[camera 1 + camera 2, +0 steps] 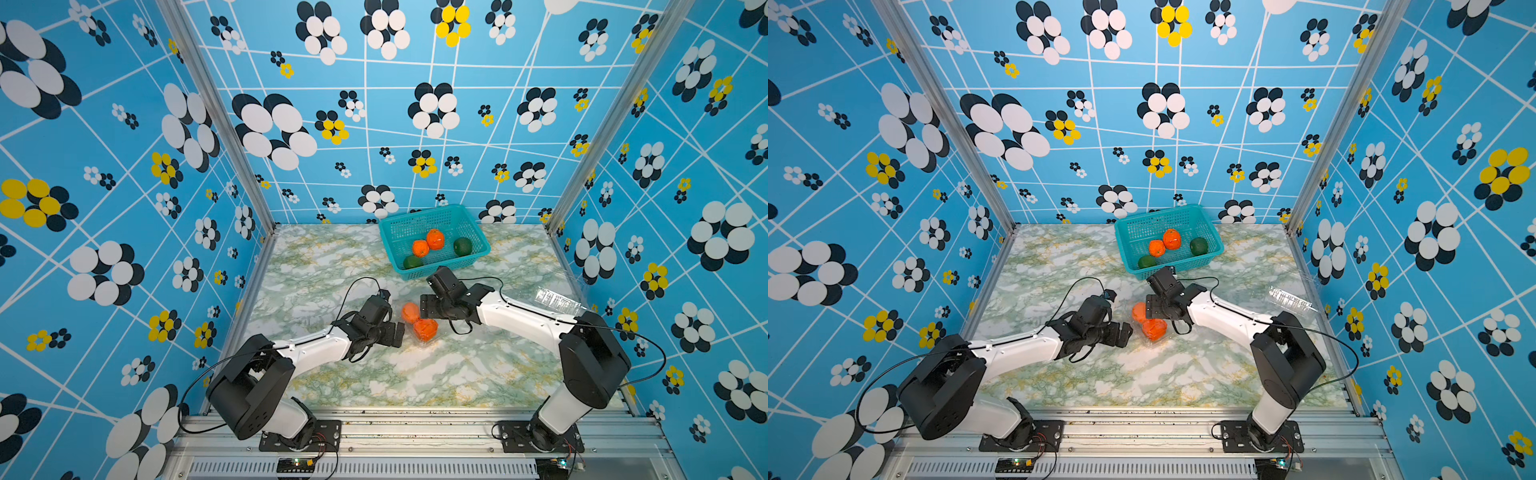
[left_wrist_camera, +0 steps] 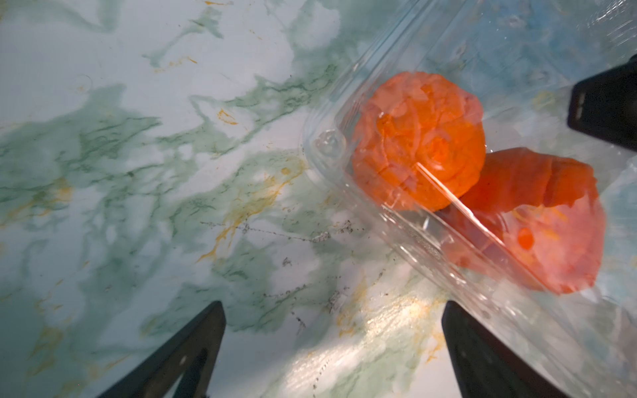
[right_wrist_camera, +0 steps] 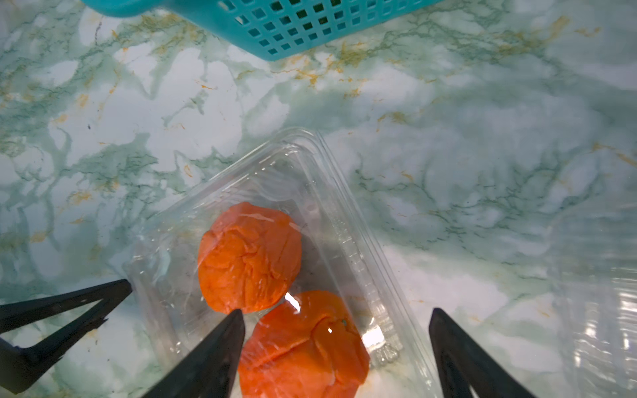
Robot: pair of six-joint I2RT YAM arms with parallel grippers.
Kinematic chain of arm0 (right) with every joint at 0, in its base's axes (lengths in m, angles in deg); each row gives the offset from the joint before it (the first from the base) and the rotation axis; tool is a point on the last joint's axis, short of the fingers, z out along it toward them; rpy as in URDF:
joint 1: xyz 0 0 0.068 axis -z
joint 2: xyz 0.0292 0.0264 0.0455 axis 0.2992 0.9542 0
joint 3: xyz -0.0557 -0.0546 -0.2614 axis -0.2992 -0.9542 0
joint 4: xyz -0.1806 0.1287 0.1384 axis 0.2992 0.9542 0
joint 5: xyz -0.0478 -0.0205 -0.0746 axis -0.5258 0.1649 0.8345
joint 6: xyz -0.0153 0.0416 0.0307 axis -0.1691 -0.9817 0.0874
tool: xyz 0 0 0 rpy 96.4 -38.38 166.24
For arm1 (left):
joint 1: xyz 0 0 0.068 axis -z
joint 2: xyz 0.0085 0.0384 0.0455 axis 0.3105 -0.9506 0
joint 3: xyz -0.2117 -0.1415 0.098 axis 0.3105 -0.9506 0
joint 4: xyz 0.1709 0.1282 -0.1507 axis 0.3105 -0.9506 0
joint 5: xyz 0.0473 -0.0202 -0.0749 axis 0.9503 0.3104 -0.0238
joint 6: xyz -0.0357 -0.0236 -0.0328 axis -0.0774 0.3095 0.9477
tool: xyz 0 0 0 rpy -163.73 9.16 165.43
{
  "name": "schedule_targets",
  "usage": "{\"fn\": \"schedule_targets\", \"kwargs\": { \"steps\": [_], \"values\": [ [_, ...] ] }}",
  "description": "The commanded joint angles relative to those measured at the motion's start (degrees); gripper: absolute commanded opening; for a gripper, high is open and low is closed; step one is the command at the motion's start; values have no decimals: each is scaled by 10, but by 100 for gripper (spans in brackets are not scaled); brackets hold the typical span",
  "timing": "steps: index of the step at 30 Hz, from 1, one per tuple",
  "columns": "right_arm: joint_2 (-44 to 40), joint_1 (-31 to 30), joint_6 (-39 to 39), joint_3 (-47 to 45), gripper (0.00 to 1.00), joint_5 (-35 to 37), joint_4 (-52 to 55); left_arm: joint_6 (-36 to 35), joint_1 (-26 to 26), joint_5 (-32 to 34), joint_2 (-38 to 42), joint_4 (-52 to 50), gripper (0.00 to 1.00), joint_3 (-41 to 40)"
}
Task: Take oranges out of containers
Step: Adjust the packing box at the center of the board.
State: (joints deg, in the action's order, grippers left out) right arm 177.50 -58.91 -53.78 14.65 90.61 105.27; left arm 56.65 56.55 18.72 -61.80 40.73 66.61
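Two oranges (image 1: 410,311) (image 1: 425,329) lie side by side in a clear container (image 1: 424,343) at mid-table. In the right wrist view my right gripper (image 3: 336,330) is open. It straddles the nearer orange (image 3: 303,344), with one finger above the container (image 3: 303,144) and the other outside its wall. The farther orange (image 3: 250,255) lies beyond the tips. My left gripper (image 2: 332,310) is open over bare table, with the container (image 2: 331,141) and its oranges (image 2: 417,138) (image 2: 537,234) just past one finger. In a top view it (image 1: 400,332) sits left of the box, opposite the right gripper (image 1: 426,307).
A teal mesh basket (image 1: 390,232) at the back holds two more oranges (image 1: 420,248) (image 1: 435,239) and two green fruits (image 1: 412,262) (image 1: 462,246). A second clear container (image 1: 557,299) lies near the right wall, behind the right arm. The basket's corner (image 3: 275,31) is close ahead of the right gripper.
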Motion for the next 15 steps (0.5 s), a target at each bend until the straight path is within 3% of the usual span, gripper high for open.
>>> {"fn": "schedule_targets", "kwargs": {
  "steps": [1,7,15],
  "values": [
    [-30,0,14,-7,85,20,24,9,-17,-4,29,-4,99,-18],
    [-48,0,27,-27,85,13,6,26,-38,-17,67,18,100,-44],
    [-47,0,35,-51,84,-17,-32,46,-74,-70,34,20,99,-13]
  ]
}}
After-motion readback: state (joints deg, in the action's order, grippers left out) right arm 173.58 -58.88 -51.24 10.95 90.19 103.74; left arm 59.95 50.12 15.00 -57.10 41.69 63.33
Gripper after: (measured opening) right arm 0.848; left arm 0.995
